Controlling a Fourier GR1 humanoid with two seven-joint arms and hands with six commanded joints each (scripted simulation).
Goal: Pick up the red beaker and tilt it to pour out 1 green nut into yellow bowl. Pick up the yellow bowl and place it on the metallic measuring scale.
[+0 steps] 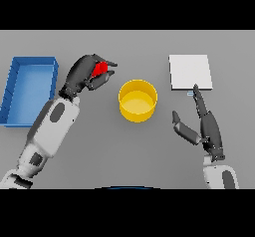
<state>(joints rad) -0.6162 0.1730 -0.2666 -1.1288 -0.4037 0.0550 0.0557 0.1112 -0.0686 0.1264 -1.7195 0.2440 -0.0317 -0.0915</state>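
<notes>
My left hand [85, 74] is curled round the red beaker [101, 68], holding it to the left of the yellow bowl [138, 100]. Most of the beaker is hidden by the fingers, and I cannot see a green nut. The bowl stands upright in the middle of the table. The metallic measuring scale [190, 71] lies flat at the back right. My right hand [205, 124] is open, fingers straight, to the right of the bowl, with its fingertips reaching the scale's front edge.
A blue tray [12, 84] lies at the left edge of the grey table, just beyond my left forearm.
</notes>
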